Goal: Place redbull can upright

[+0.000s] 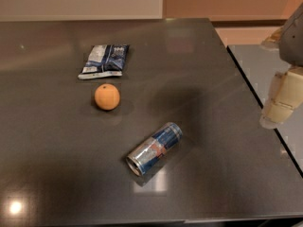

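Where the dark table (pixel 47 174) runs closest to the camera, a small bright glare sits near its front left corner. A little farther in, the redbull can (pixel 154 148) lies on its side near the middle of the tabletop. One silver end points toward the front left, and its blue and silver panels angle away to the back right. Whether the can has been opened cannot be told.

The gripper (pixel 279 103) hangs at the right edge of the view, past the table's right border. It shows as cream-coloured segments under a grey arm, well apart from the can and touching nothing on the table. The claw is fully open.

Farther back and to the left sits an orange (pixel 107 97). Just behind it a blue-and-white snack bag (pixel 104 60) lies flat and looks sealed. Beyond the table's far edge stand a pale wall (pixel 80 1) and a tan panel (pixel 227 1).
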`<state>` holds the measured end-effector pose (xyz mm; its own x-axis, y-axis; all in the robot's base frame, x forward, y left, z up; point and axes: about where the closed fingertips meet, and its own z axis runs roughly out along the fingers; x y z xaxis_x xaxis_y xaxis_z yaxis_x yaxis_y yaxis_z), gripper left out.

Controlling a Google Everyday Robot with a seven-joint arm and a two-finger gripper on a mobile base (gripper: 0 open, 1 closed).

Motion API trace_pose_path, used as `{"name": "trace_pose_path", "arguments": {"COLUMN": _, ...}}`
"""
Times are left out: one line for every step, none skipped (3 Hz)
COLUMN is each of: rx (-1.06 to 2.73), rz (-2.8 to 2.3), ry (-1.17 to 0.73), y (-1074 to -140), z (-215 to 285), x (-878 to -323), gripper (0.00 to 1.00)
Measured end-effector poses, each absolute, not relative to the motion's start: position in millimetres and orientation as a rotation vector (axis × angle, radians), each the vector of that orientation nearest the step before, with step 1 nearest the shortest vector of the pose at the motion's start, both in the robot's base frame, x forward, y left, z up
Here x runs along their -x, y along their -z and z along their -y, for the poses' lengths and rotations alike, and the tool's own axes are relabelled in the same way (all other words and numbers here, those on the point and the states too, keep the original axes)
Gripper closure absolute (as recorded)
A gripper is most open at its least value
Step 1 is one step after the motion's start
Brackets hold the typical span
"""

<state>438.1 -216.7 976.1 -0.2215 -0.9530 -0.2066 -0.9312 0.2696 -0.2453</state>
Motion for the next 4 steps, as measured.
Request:
{"name": "trace_pose_path", "arguments": {"rx": 1.725, "rz": -2.232, "ry": 0.098, "y": -976, "z": 217, "x": -438, "gripper": 0.00}}
{"name": "trace_pose_path", "arguments": {"rx": 1.830, "rz": -2.131, "ry": 0.092, "y": -980, "z": 195, "x": -441, "gripper": 0.00}}
{"name": "trace_pose_path", "arguments": {"rx": 1.994, "rz": -1.980, "ry": 0.067, "y": -978, "z": 155, "x": -448, "gripper": 0.00}}
{"name": "trace_pose_path", "arguments": {"rx": 2.139, "rz": -1.839, "ry": 0.036, "y": -971, "z": 113, "x": -451, "gripper": 0.00}}
